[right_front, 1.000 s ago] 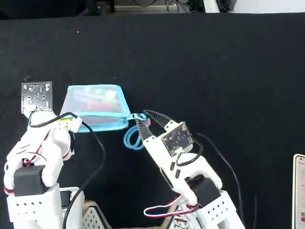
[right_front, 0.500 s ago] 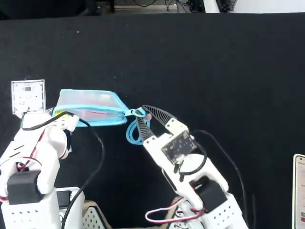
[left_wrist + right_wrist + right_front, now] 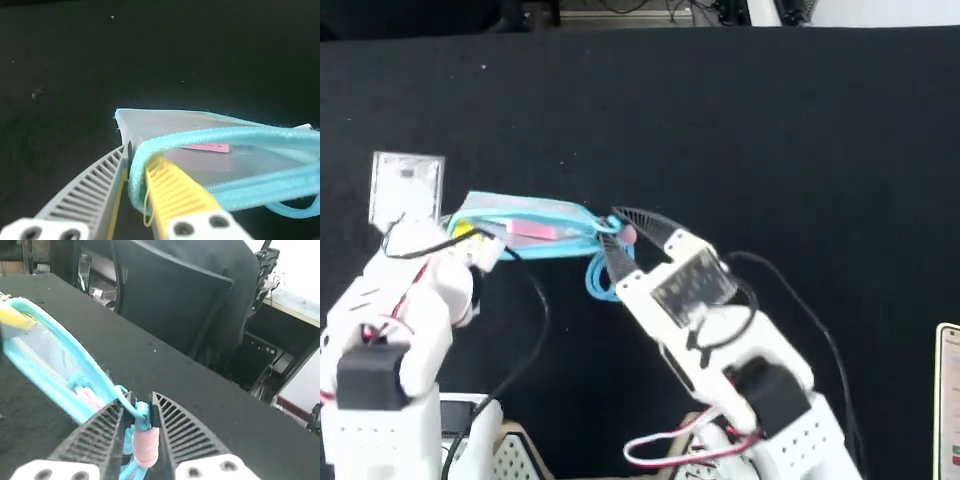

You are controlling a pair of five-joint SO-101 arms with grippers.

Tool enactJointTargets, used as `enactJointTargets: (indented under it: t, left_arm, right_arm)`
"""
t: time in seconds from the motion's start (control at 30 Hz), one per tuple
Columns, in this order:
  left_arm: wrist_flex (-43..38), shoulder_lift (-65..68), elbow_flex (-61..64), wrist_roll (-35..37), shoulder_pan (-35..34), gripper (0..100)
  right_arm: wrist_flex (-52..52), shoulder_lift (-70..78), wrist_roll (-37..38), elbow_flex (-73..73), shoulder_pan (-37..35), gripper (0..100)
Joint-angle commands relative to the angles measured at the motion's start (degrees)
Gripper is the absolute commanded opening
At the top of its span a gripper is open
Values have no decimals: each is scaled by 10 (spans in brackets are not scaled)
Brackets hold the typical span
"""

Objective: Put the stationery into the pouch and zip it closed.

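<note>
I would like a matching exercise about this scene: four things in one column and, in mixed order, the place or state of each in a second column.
Things
1. left end effector, yellow and grey
2. right end effector, black and ribbed
3. flat pink stationery piece
4. light blue cord loop

Places or states
A. inside the translucent pouch with light blue zip
B. shut on the light blue cord by the small pink bead
C. by the pouch's corner, beside the black end effector
D. shut on the pouch's other end

Pairs: 1-D, 2-B, 3-A, 4-C

An office-like workroom: a black office chair [image 3: 175,305] is standing behind the black surface [image 3: 165,370], a cluttered desk [image 3: 295,302] sitting beyond the chair.
</note>
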Motion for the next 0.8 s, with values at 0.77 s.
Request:
enactJointTargets:
  t: [0.77]
  left_arm:
    - [253, 335, -504, 20, 14, 173]
  right_arm:
    - [73, 333, 40, -320, -4, 11]
